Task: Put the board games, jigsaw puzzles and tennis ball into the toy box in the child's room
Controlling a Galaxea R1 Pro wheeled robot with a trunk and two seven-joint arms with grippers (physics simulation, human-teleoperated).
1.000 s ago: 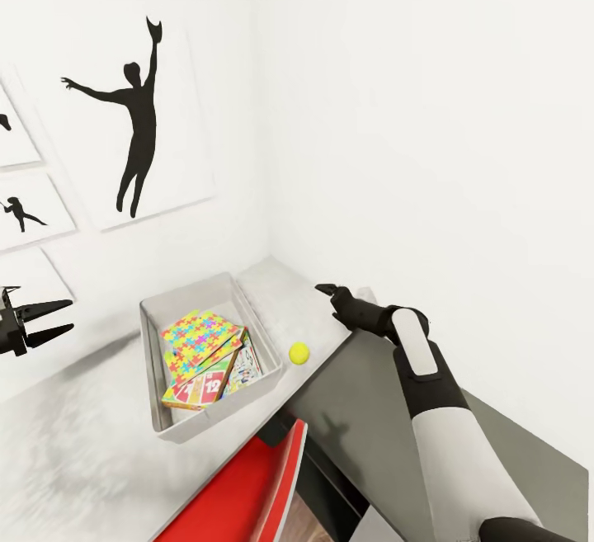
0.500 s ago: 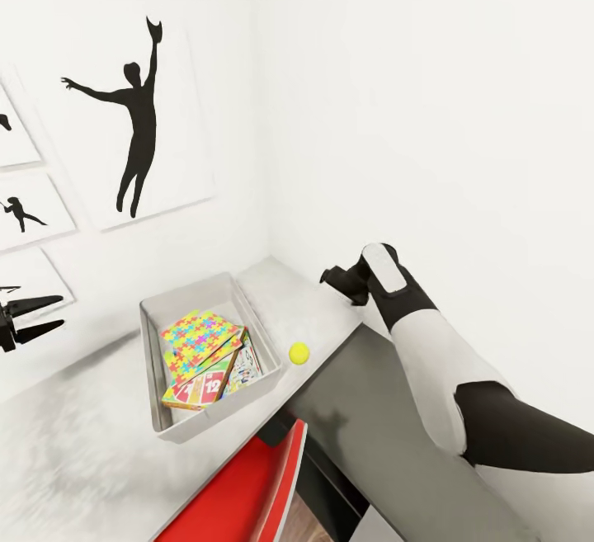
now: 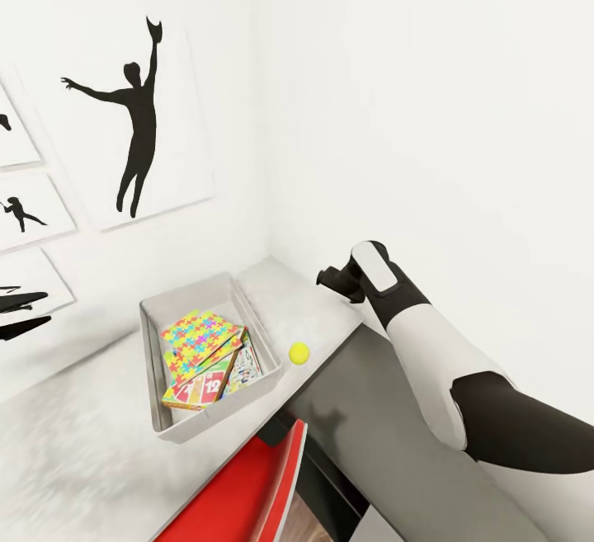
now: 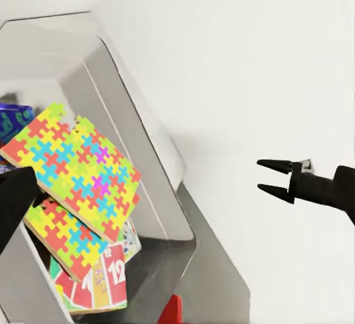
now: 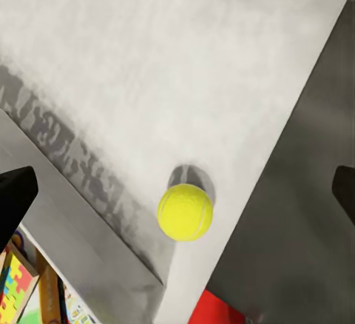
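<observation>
Nearest to me, a red chair (image 3: pixel 247 484) is tucking under the table (image 3: pixel 74 443) edge, and just beyond it the toy box (image 3: pixel 157 377) is sitting with the jigsaw puzzles (image 3: pixel 200 340) and board games (image 3: pixel 210 383) stacked inside. The tennis ball (image 3: pixel 299 352) is lying on the white top just beside the box's wall, close to the table's edge — the one toy I am seeing outside the bin. Further back, I am holding the right gripper (image 3: pixel 328 278) above the far corner of the table, its fingers spread wide and empty; in the right wrist view the ball (image 5: pixel 185 211) is sitting between the two finger edges. To do this pick well, I am thinking I should come straight down with the ball centred, closing gently so it is not squirted off toward the edge or against the box wall. Off to the far left, the left gripper (image 3: pixel 16 313) is hanging open with nothing in it, well apart from the box.
</observation>
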